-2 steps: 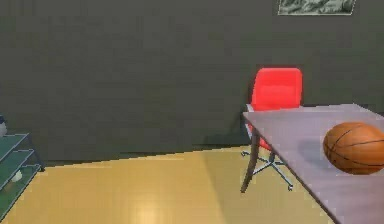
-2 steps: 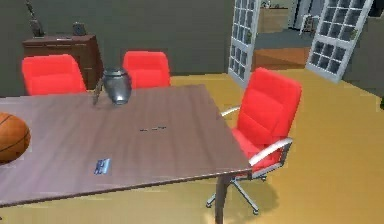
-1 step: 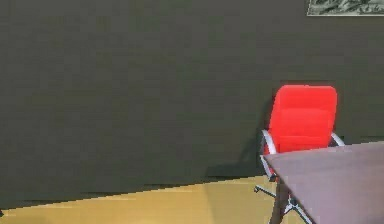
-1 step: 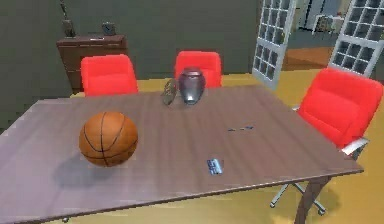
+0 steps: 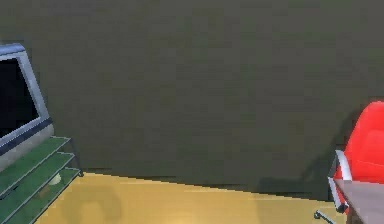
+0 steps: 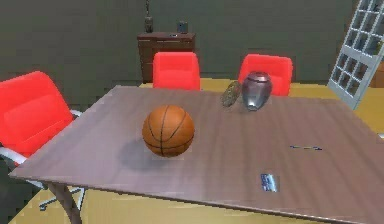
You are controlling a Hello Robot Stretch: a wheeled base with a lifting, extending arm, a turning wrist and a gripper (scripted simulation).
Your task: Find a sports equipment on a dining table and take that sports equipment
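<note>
Probably the round basketball [image 6: 168, 130] could roll off the worktop's [image 6: 220, 175] near edge if nudged sideways; the fingers' state cannot be told.

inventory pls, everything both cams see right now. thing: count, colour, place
basketball: one, orange, on the table, left of its middle
dining table: one, brown wood, across the arm side view's foreground
red chairs: three, red, one at the table's left end, two along its far side
forward-view chair: one, red, forward view's right edge; may be the left-end chair again
vase: one, grey, far side of the table
brownish thing: one, just left of the vase
thin dark thing: one, right part of the table
small flat thing: one, dark grey, near the table's near edge
dresser: one, dark brown, at the far wall
screen: one, black, grey frame, forward view's left
shelf stand: one, green, under the screen
</note>
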